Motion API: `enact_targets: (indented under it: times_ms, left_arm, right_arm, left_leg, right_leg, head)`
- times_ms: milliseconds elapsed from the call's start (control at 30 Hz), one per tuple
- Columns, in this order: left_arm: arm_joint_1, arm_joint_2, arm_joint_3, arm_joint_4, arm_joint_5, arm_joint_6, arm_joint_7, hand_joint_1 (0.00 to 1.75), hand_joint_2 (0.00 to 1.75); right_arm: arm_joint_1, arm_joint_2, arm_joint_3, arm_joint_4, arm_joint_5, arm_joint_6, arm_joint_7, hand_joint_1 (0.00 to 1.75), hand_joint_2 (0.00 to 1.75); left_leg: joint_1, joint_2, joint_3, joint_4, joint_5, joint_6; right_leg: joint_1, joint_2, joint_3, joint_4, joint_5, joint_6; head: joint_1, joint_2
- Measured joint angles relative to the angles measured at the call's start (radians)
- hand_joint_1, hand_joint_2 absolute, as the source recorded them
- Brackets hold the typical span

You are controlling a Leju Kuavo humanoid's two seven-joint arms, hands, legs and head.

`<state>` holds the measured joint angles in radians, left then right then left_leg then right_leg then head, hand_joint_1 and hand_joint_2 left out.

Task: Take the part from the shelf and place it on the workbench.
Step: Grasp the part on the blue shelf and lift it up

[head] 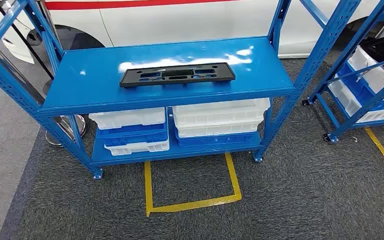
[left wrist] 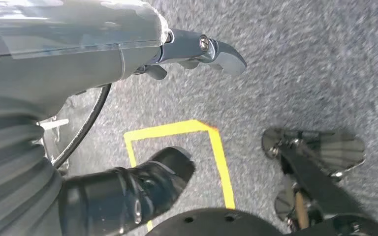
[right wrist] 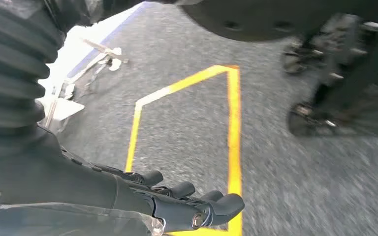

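grey carpet (head: pixel 300 190); blue shelf (head: pixel 95 85), flat black part (head: pixel 177 75) mid-top, edges free; left hand (left wrist: pixel 197 51), right hand (right wrist: pixel 187 204) loosely spread, holding nothing.

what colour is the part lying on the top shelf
Black; the part shows best in the head view, lying flat on the blue shelf.

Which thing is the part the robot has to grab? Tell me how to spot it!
Find the big blue shelf in front of the white car. On its top board lies the part, a long, flat black plate with cut-out holes. The white and blue bins sit on the lower board; the part is the one black thing, alone on top.
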<state>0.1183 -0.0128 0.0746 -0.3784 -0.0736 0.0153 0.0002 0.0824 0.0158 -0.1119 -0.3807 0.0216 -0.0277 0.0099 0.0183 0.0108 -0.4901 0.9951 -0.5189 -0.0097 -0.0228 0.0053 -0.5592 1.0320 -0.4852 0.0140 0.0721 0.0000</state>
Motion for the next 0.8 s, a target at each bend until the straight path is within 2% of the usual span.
enact_targets:
  times_ms: [100, 600, 800]
  left_arm:
    - [-0.011, -0.001, 0.025, 0.004, -0.035, 0.006, 0.001, 0.0, 0.0]
    - [-0.092, -0.03, 0.226, 0.069, -0.297, 0.06, 0.012, 0.0, 0.0]
    - [-0.116, -0.04, 0.305, 0.092, -0.377, 0.083, 0.018, 0.0, 0.0]
  right_arm:
    - [-0.022, 0.006, -0.048, 0.006, 0.01, -0.013, 0.004, 0.0, 0.0]
    - [-0.176, 0.067, -0.436, 0.075, 0.083, -0.132, 0.035, 0.0, 0.0]
    - [-0.232, 0.088, -0.583, 0.094, 0.087, -0.191, -0.017, 0.0, 0.0]
  left_leg:
    - [0.0, 0.0, 0.001, 0.0, 0.0, 0.0]
    - [0.0, 0.0, 0.001, 0.0, 0.0, 0.0]
    - [0.0, 0.0, 0.002, 0.0, 0.001, 0.0]
  right_leg:
    - [0.0, 0.0, 0.001, 0.0, 0.0, 0.0]
    - [0.0, 0.0, 0.001, 0.0, 0.0, 0.0]
    - [0.0, 0.0, 0.001, 0.001, 0.0, 0.0]
  head:
    - [0.0, 0.0]
    - [0.0, 0.0]
    - [0.0, 0.0]
